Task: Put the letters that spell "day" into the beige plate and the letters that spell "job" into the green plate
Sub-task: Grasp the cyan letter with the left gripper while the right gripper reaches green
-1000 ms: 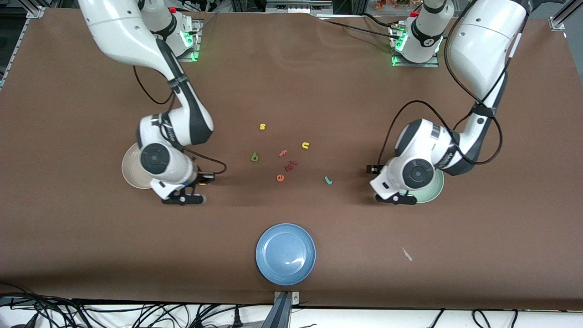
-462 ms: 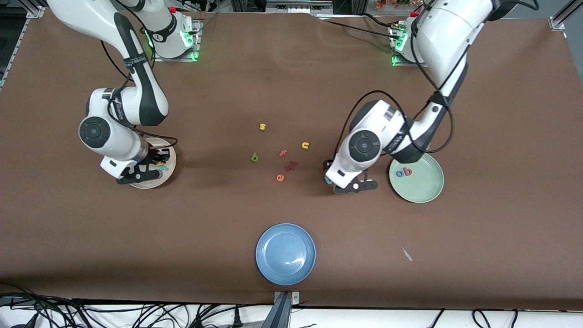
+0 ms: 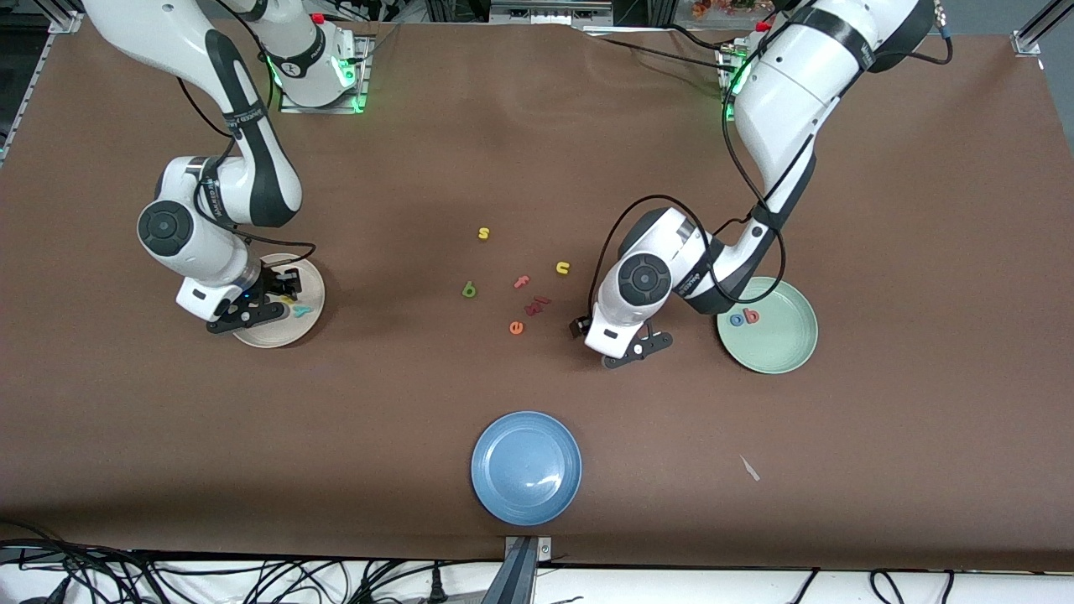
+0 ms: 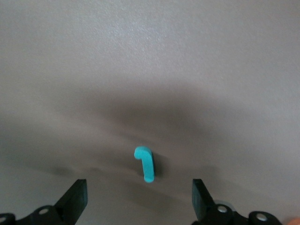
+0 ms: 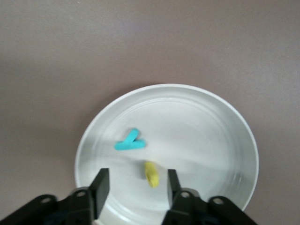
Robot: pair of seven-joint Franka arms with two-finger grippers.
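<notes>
Across the brown matte tabletop [image 3: 537,168], front view, you have: beige plate [image 3: 309,323], round and shallow, at the right arm's end, with the right gripper [image 3: 273,295] over it; green plate [image 3: 784,346] at the left arm's end, holding a blue ring o [image 3: 737,319] and salmon b [image 3: 752,315]. The left gripper [image 3: 606,334] hangs over bare table beside the loose letters: green b [image 3: 469,290], yellow s [image 3: 483,233], yellow u [image 3: 562,268], pink f [image 3: 521,282], dark red letters [image 3: 535,305], orange e [image 3: 516,327]. A glossy blue plate [image 3: 526,467] sits nearest the camera.

Left wrist view: you see the jaws wide apart, a teal hook j [image 4: 145,163] lying flat on the table between them.

Right wrist view: jaws apart and empty over the plate; a yellow a [image 5: 151,174] and a teal y [image 5: 129,142] lie inside.
</notes>
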